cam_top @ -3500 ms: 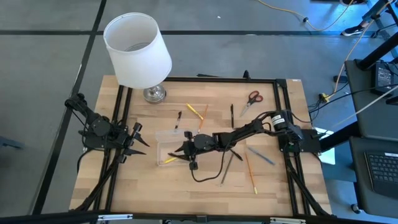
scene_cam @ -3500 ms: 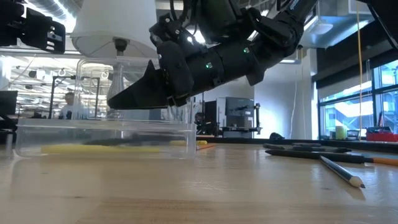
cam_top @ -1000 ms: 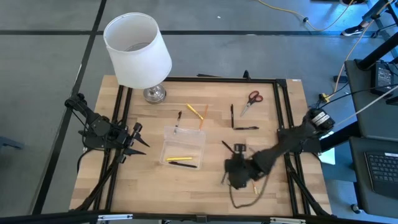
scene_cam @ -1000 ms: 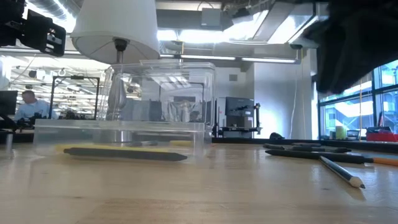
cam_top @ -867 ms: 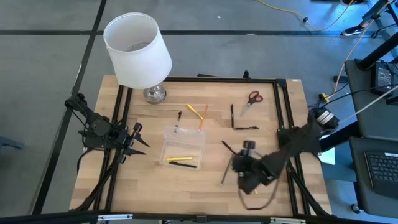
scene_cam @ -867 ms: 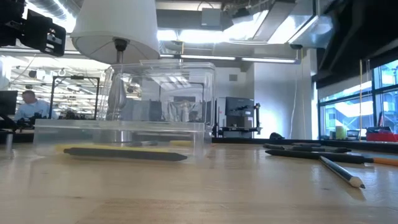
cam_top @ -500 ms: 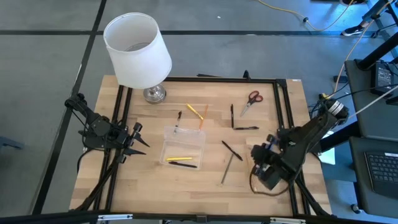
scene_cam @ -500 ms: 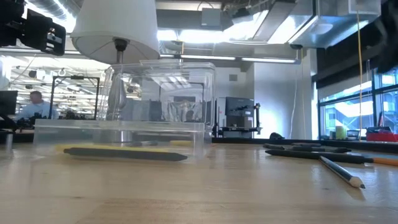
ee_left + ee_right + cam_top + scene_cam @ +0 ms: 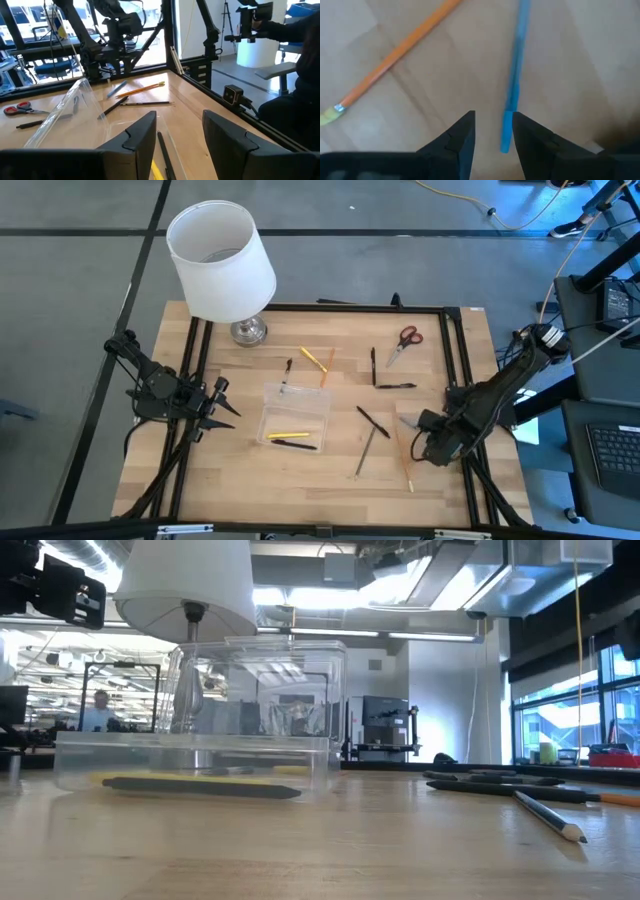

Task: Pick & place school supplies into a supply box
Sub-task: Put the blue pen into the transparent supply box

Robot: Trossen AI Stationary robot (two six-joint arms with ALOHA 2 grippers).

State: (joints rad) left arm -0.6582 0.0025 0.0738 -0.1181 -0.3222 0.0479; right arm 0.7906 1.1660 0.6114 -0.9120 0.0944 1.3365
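The supply box is a clear shallow box at the table's middle, resting flat with a yellow pencil and a black pen inside; its lid stands up in the low view. School supplies lie scattered on the wood: red-handled scissors, black pens, a grey pencil. My right gripper points down, open, over the end of a blue pencil beside an orange pencil. At the left edge my left gripper waits open.
A lamp with a white shade stands at the far left corner. A black frame rail runs along the table's right side next to my right arm. Bare wood lies along the near edge.
My right gripper has swung from the near middle of the table toward the right edge, sinking a little and rolling about its own axis. It now hangs over the blue and orange pencils. The box has shifted a little to the right, and a black pen now lies in it; the supplies outside it have stayed put.
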